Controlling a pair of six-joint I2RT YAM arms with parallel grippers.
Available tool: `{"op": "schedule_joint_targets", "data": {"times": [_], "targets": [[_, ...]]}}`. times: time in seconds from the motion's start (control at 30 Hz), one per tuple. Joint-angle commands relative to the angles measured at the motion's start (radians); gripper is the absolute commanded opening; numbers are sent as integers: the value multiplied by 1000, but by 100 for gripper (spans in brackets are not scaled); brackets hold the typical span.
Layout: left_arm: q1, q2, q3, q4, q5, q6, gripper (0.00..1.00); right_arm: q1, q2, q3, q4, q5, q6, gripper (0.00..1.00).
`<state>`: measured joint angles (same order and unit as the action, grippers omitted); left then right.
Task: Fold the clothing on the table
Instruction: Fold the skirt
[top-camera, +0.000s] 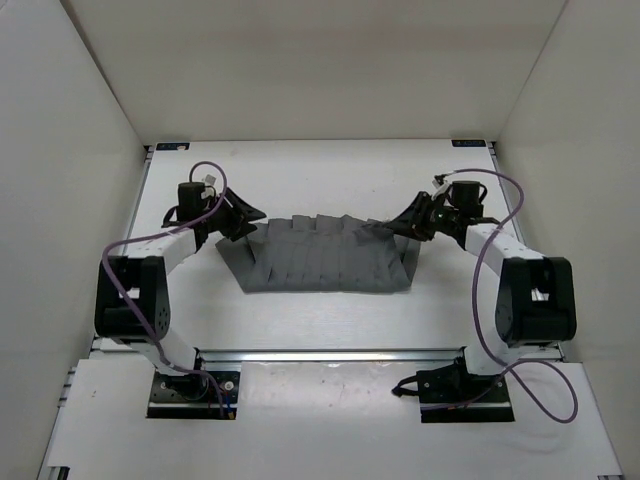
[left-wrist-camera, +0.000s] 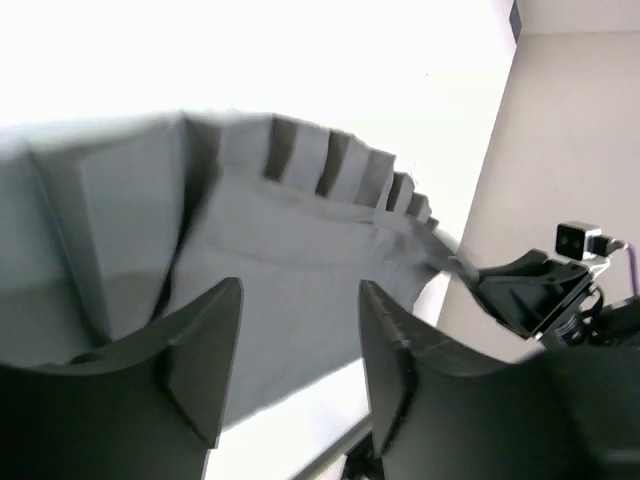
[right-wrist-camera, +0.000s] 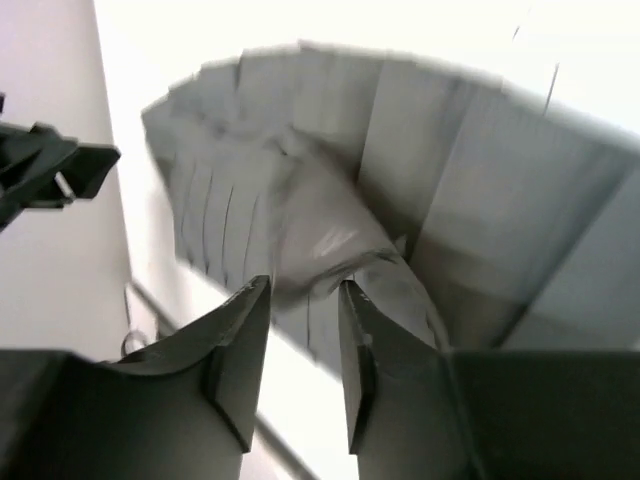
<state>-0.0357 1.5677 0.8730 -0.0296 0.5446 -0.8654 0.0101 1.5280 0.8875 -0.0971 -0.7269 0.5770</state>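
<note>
The pleated skirt (top-camera: 320, 262) is lying in the middle of the tabletop (top-camera: 320, 170), between both arms. The left tool (left-wrist-camera: 300, 292) is open at its left edge, nothing in it. The right tool (right-wrist-camera: 303, 288) has its jaws parted too, with a bunched-up fold right at the tips.
</note>
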Motion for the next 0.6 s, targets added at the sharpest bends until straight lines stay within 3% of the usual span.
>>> {"op": "schedule_joint_targets", "data": {"times": [0.0,0.13,0.23,0.43,0.57], "targets": [[26,43,69,112,54,-23,63,11,40,77,136,124,11,34],[34,-12,71,-18,34,58,63,33,-17,122,-83,330,-75,43],[33,-137,-55,-118,6,138,63,54,-100,85,-218,432,-101,55],[-49,-394,-285,-272,-98,200,66,28,-333,-172,-288,397,-53,56],[-69,-556,-434,-265,-173,142,70,47,-459,-332,-231,374,55,55]]}}
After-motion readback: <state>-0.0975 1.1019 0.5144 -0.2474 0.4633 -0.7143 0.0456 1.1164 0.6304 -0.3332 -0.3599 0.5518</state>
